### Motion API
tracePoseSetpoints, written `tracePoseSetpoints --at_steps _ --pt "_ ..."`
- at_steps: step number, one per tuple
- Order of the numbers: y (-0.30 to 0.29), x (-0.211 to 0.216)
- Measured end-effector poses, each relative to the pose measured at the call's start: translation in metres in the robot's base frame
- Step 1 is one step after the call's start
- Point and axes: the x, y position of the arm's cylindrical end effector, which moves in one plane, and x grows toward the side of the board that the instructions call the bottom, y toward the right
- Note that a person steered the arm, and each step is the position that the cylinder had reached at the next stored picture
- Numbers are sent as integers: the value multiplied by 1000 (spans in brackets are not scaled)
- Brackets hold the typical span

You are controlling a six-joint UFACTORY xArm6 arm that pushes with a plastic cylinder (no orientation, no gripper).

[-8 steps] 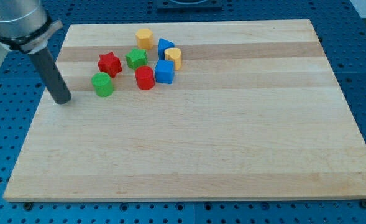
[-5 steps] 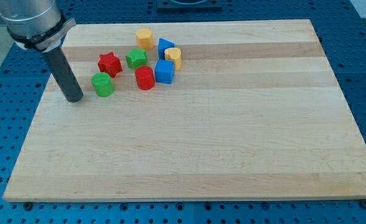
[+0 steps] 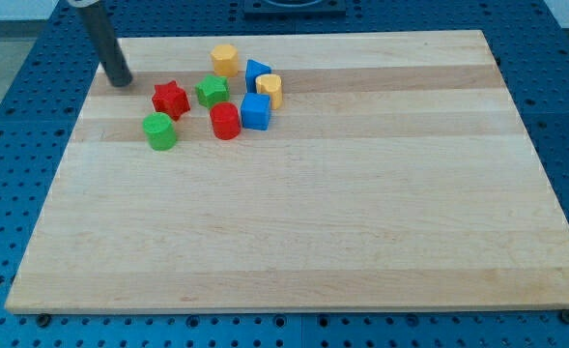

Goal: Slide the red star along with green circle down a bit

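Note:
The red star (image 3: pixel 170 98) lies on the wooden board (image 3: pixel 294 193) near its top left. The green circle (image 3: pixel 159 131) sits just below it and slightly to the left, with no visible gap between them. My tip (image 3: pixel 121 81) rests on the board up and to the left of the red star, a short gap away, touching no block.
A green star-like block (image 3: pixel 212 92), a red cylinder (image 3: pixel 225 122), a blue cube (image 3: pixel 256 111), a blue block (image 3: pixel 256 72), a yellow block (image 3: pixel 270 89) and a yellow hexagon (image 3: pixel 225 60) cluster to the right of the red star.
My tip has moved from left of the green circle toward the view's top, now above and left of the red star. No block has moved.

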Motion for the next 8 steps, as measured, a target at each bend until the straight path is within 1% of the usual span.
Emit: tracePoseSetpoints --at_steps 1,3,5,6,7,8 --pt "37 0" --pt "56 1" --pt "58 38" --pt "58 49" --pt "73 68" --pt "89 69"
